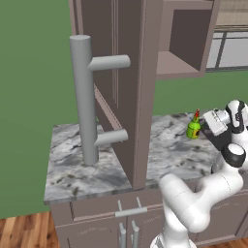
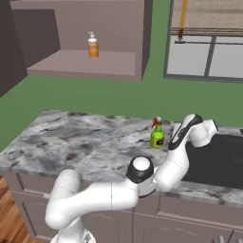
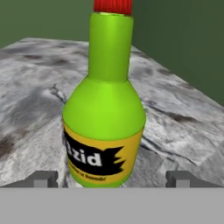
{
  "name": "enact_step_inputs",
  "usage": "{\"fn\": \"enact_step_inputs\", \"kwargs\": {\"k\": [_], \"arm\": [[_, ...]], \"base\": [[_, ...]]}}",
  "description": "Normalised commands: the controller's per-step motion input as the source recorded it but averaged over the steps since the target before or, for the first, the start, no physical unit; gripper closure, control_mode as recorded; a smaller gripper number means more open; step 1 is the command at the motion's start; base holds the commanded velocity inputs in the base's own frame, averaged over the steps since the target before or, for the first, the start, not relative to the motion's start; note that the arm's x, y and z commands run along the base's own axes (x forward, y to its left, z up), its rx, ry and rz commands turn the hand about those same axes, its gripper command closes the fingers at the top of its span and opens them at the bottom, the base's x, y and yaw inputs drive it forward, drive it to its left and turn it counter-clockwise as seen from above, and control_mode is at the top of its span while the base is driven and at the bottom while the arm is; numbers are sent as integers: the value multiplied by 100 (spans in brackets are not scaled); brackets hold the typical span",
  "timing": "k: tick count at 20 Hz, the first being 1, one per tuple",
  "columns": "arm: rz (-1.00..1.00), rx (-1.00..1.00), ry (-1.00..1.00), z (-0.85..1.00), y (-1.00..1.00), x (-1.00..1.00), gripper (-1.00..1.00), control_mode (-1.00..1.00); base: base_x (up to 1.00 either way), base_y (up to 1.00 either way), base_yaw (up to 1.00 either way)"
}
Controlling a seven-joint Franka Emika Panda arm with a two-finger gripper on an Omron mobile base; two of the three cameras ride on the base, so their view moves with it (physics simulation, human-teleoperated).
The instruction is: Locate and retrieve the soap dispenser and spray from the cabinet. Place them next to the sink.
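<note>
While upright on counter (image 2: 85, 137): spray (image 3: 105, 118)
End effector (image 3: 111, 179): jaws apart, flanking spray, not clamped
Soap dispenser (image 2: 93, 45): cabinet (image 2: 85, 64) shelf

You see the spray (image 3: 104, 109): lime-green body, red cap, yellow label with black jagged print. Counter (image 1: 77, 164): white marble, grey veins. Cabinet (image 1: 131, 72): mauve-brown, grey bar handle (image 1: 83, 97). Soap dispenser (image 2: 93, 46): orange, white pump. Sink (image 2: 218, 159): near black. Wall (image 1: 29, 97): green.
</note>
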Motion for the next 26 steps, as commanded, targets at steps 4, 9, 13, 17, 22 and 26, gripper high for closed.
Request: {"fn": "enact_step_inputs", "kwargs": {"k": [4, 9, 13, 17, 22, 26], "arm": [[-1, -8, 0, 16, 0, -5, -100, -100], [-7, -7, 0, 0, 0, -35, -100, -100], [-12, -7, -2, 0, 0, -52, -100, -100], [-16, -8, -5, 4, 0, -55, -100, -100], [-15, -4, -6, 0, 1, -86, -100, -100], [-14, -2, -5, 0, 16, -100, -100, -100]], "base": [[0, 0, 0], [0, 0, 0], [0, 0, 0], [0, 0, 0], [0, 0, 0], [0, 0, 0]]}}
